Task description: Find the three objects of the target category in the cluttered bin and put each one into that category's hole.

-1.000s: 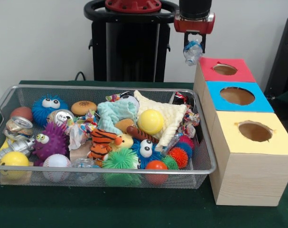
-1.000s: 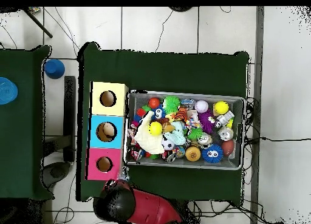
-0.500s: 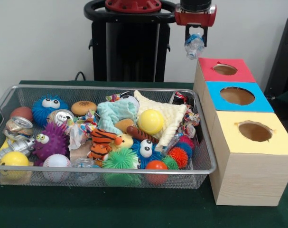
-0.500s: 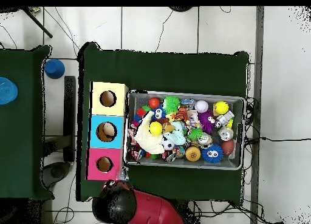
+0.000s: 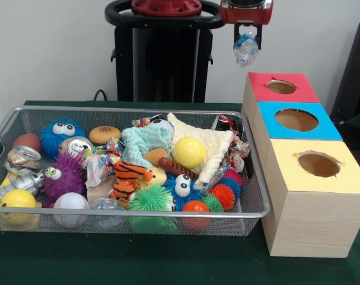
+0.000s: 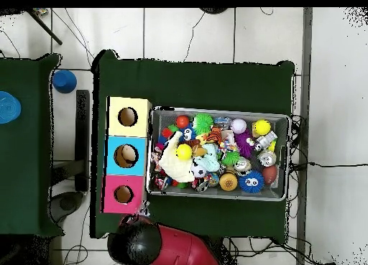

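My gripper (image 5: 246,46) hangs at the top of the front view, shut on a crumpled clear plastic bottle (image 5: 246,52) with a blue label band. It is high above the far left corner of the red box (image 5: 279,95), whose round hole (image 5: 281,86) lies lower right of it. In the overhead view the arm (image 6: 154,242) covers the gripper, just below the red box (image 6: 123,194). The wire bin (image 5: 25,113) holds crushed cans (image 5: 23,158), spiky toys, balls and cloth.
Blue box (image 5: 295,122) and yellow box (image 5: 316,172) stand in a row with the red one, right of the bin. A silver can (image 5: 77,145) and a metal piece (image 5: 16,185) lie at the bin's left. The black pedestal (image 5: 162,53) stands behind the bin.
The gripper has risen with the bottle and shifted slightly right, from beside the red box's corner to higher above it. The bin's contents are unchanged.
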### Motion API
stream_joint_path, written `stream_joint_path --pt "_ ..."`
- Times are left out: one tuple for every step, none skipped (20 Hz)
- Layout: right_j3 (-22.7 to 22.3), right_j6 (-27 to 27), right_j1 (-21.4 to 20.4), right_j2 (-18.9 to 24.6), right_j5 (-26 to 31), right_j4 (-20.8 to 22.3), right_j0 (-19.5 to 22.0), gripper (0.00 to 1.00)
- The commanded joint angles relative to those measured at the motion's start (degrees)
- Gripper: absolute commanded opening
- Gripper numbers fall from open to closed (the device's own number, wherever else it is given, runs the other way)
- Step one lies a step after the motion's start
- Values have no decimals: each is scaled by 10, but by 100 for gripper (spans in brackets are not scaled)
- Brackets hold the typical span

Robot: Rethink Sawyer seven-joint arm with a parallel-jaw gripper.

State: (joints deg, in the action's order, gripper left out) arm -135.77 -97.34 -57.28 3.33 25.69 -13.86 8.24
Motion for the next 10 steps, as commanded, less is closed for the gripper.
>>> stream_joint_path --pt "86 -77 6 1 53 24 -8 0" --pt "94 -84 11 -4 54 24 -14 0" --pt "97 -86 14 -5 52 24 -16 0" --pt "101 -88 17 -6 51 24 -18 0" --pt "106 -89 19 -7 49 23 -21 0" --pt "112 -92 22 -8 51 23 -24 0" --pt "119 -95 25 -10 53 22 -27 0" --pt "126 -100 27 -14 58 22 -33 0" --pt "131 -102 28 -17 61 22 -36 0" --pt "139 -106 32 -21 62 21 -41 0"
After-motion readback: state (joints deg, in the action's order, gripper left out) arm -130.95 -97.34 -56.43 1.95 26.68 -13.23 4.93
